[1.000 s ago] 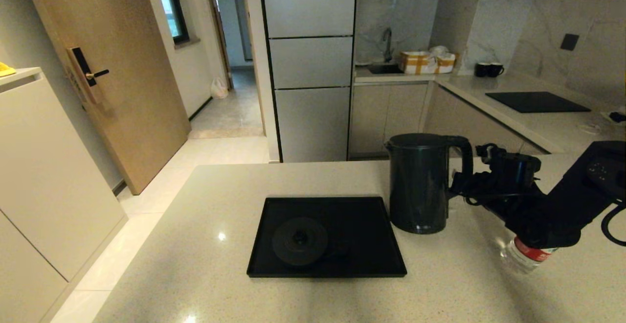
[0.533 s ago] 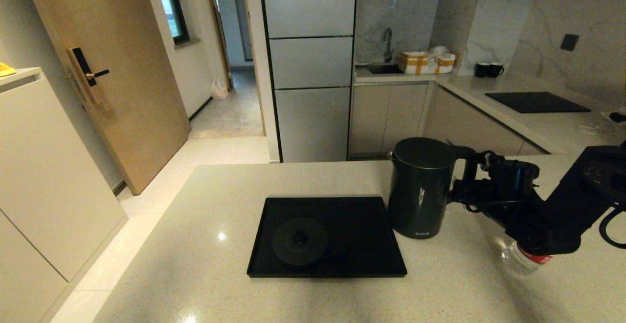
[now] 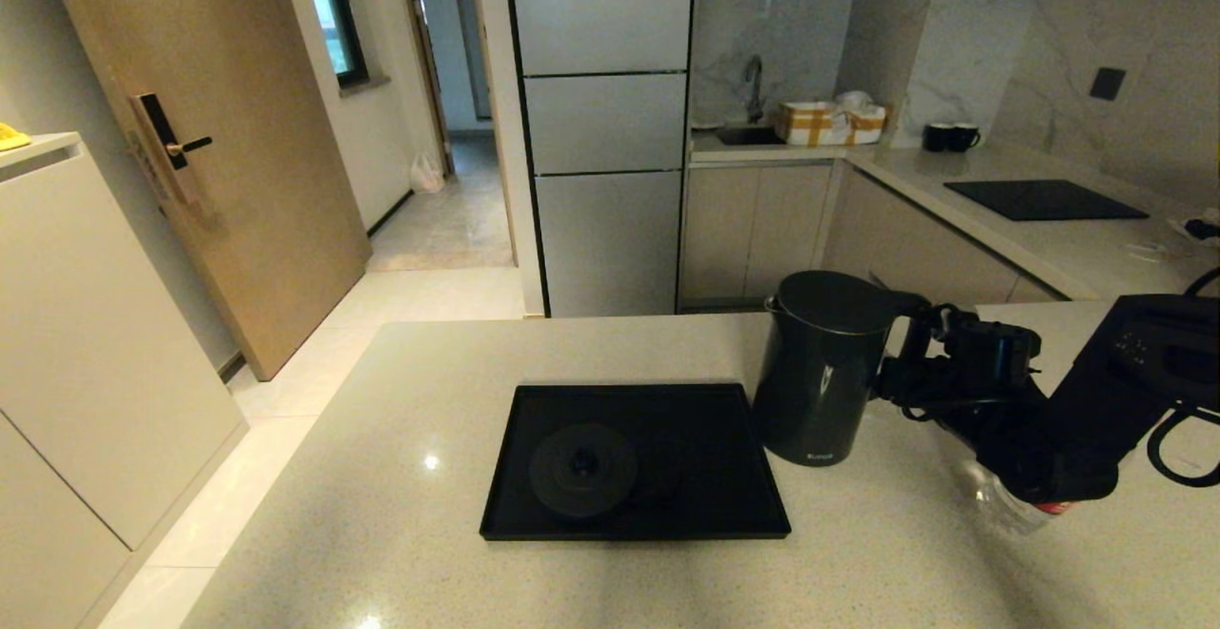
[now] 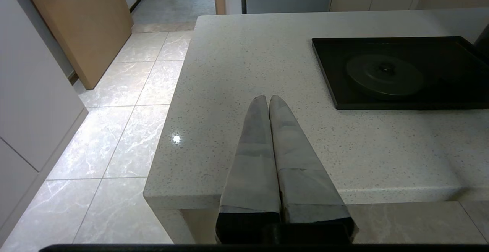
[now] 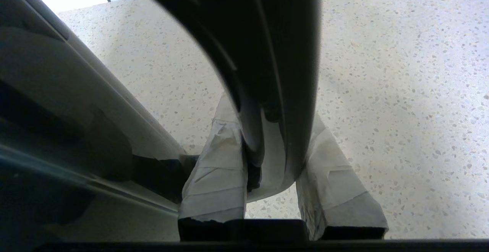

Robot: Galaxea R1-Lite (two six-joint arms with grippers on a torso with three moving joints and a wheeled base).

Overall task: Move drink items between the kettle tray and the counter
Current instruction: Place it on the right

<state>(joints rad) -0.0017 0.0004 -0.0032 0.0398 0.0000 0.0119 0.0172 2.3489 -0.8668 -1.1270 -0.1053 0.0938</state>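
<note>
The right gripper point(image 3: 904, 374) is clamped on the handle of the kettle point(image 3: 818, 367), which tilts just right of the tray point(image 3: 734, 515) on the counter point(image 3: 400, 476). The bottle point(image 3: 1012, 505) lies under the right arm. The left gripper point(image 4: 266, 103), fingers together, hangs at the counter's near edge.

A home kitchen: beyond the right gripper point(image 3: 904, 383) runs a beige speckled stone counter point(image 3: 1067, 248) with a flush black cooktop panel point(image 3: 1046, 198), steel sink tap point(image 3: 755, 71), pale cabinets point(image 3: 753, 219), and tall grey fridge point(image 3: 602, 124).
</note>
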